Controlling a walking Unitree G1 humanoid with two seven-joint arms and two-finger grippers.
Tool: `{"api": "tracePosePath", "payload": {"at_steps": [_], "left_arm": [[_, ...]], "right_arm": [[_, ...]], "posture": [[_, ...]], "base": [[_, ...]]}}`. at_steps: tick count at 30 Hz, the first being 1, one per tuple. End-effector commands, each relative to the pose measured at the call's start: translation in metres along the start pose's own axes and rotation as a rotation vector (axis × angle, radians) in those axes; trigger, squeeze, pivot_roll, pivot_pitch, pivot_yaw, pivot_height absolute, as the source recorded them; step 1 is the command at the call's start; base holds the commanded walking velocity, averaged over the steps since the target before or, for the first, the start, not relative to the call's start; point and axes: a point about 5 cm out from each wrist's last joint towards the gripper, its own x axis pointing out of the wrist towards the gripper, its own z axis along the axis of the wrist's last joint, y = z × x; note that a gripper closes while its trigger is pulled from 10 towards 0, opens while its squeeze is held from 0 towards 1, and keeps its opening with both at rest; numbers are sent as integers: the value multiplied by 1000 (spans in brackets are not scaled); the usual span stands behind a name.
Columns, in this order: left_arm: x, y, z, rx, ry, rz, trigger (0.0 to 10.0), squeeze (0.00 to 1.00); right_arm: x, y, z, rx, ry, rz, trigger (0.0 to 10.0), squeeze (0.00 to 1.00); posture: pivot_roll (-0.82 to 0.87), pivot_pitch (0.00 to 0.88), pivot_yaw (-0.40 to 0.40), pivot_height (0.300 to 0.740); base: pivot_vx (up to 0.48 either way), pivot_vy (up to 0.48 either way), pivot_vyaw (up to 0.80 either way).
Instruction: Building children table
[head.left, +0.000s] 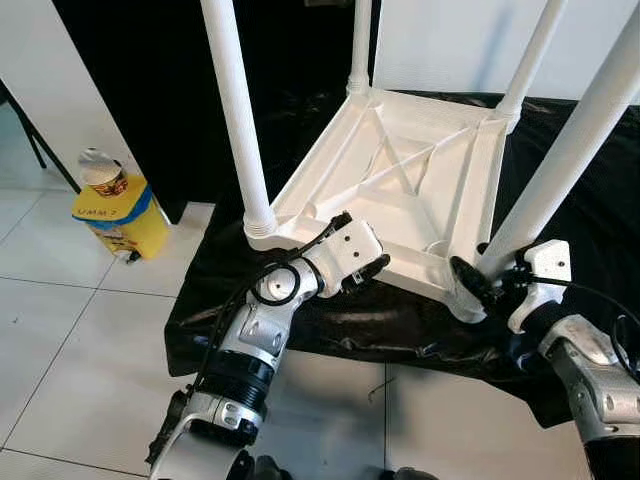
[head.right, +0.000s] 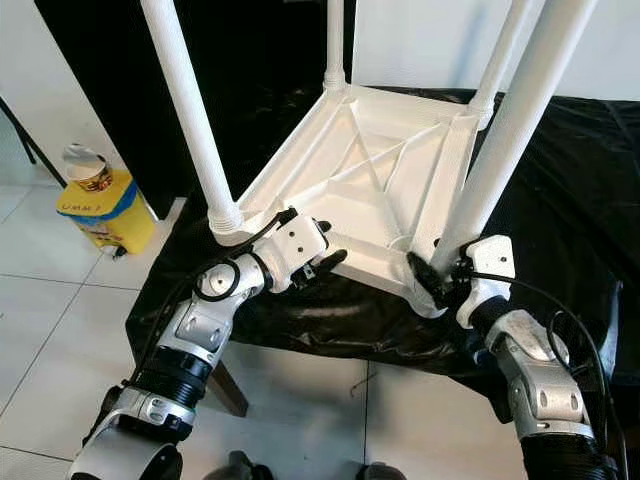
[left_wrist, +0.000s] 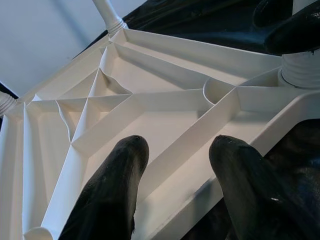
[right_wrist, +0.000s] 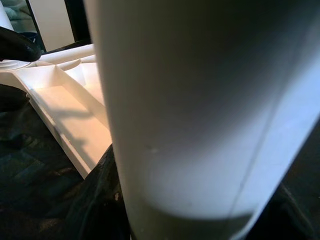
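An upturned white children's table lies on black sheeting, the left gripper spread wide over its near rim, the right gripper clasping the near-right leg.

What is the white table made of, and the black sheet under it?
The white table looks like moulded plastic: smooth, matte, with thin ribs underneath. The black sheet seems thin plastic film, since it is shiny and crinkled, though it could be coated cloth.
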Motion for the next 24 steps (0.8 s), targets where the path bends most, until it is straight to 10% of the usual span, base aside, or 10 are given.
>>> {"api": "tracePosePath", "payload": {"at_steps": [1, 3, 4, 5, 6, 24], "left_arm": [[-3, 11, -2, -4, 14, 238, 10000, 0], [-4, 11, -2, -4, 16, 238, 10000, 0], [-4, 11, -2, -3, 17, 238, 10000, 0], [-4, 11, -2, -3, 17, 238, 10000, 0], [-4, 11, -2, -4, 18, 237, 10000, 0], [-3, 8, -1, -12, 17, 234, 10000, 0]], "right_arm": [[-1, 4, -9, 22, 31, 23, 0, 0], [-2, 4, -10, 30, 35, 7, 0, 0], [-2, 4, -11, 38, 36, -10, 4510, 0], [-2, 5, -11, 48, 35, -22, 4510, 0], [-2, 7, -11, 60, 29, -40, 10000, 0], [3, 26, -13, 141, 75, -548, 10000, 0]], "posture": [[-64, 53, 2, 740], [-64, 55, 4, 740], [-64, 56, 4, 740], [-64, 58, 4, 740], [-65, 58, 5, 740], [-71, 67, -5, 740]], "base": [[0, 0, 0], [0, 0, 0], [0, 0, 0], [0, 0, 0], [0, 0, 0], [0, 0, 0]]}}
